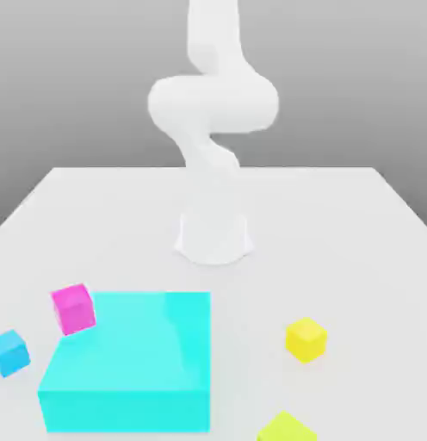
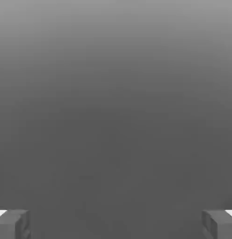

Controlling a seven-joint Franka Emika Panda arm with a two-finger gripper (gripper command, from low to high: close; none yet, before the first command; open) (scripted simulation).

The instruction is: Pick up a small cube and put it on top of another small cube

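Note:
Several small cubes lie on the white table (image 1: 337, 224) in the exterior view. A magenta cube (image 1: 73, 308) sits tilted at the far corner of a large cyan block (image 1: 131, 362), on the exterior view's left. A blue cube (image 1: 9, 352) rests further left. A yellow cube (image 1: 305, 338) stands on the exterior view's right, and a yellow-green cube (image 1: 286, 428) is cut by the near edge. In the hand view my gripper (image 2: 116, 224) is open, its two grey fingertips (image 2: 12, 224) far apart with nothing between them, facing a plain grey background.
The white arm (image 1: 213, 103) rises from its round base (image 1: 213, 237) at the table's middle and leaves the frame upward. The large cyan block is low and flat and takes much of the near left.

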